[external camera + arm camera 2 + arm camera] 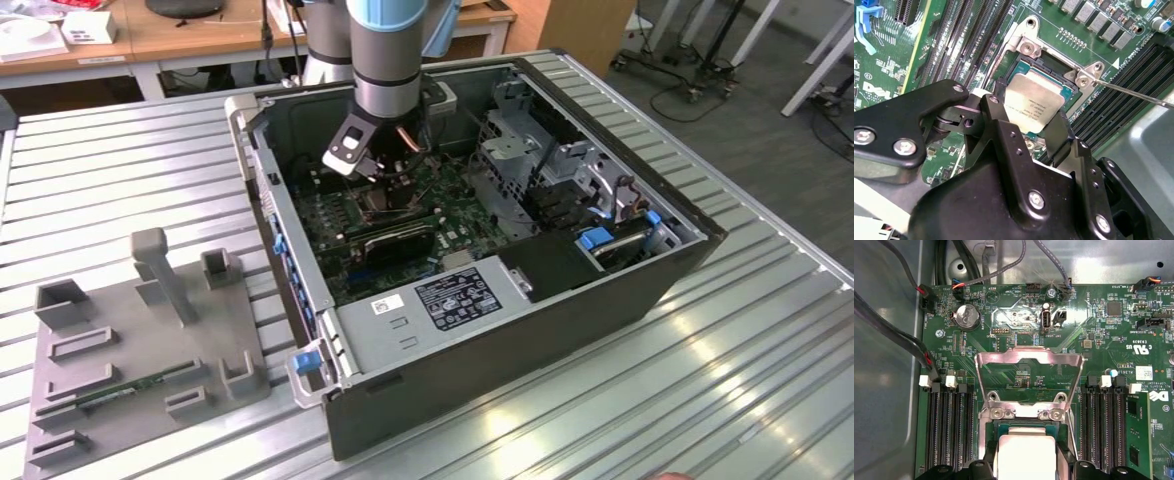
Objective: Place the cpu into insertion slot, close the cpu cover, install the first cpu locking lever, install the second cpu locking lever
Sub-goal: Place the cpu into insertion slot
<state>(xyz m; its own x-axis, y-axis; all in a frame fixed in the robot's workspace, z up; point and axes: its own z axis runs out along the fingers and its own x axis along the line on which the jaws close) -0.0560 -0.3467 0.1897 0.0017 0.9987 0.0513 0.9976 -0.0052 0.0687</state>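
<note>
In the exterior view, the arm reaches down into an open computer case [641,290] lying on its side near the middle of the ribbed metal worktop [120,170]. The hand [384,175] is low over the green board [461,215]. A grey plastic holder [147,330] sits by the worktop's edge on the exterior view's left, well apart from the case.

In the second wrist view, the hand's [1030,114] two black fingers [996,105] are clenched on opposite edges of the cpu [1036,97]. It is a flat square with a dull brushed-metal top on a thin green base. It lies inside the black plastic rim of the insertion slot [1044,61], but I cannot tell whether it is fully seated. If it goes down tilted or off its corners, the fine contacts beneath could bend. Those smooth, thin edges also offer little to grip, so it may slip. A thin steel locking lever [1134,92] juts out free beside the slot.

In the first wrist view, the cpu cover [1004,357] stands open just beyond the slot. It is a thin, shiny stamped-steel frame, and the board shows through its large window. The cpu [1026,455] sits between the fingers just beside it. A sideways drift of the hand could knock the cover onto the chip. Long black memory slots [949,430] flank the socket on both sides.
</note>
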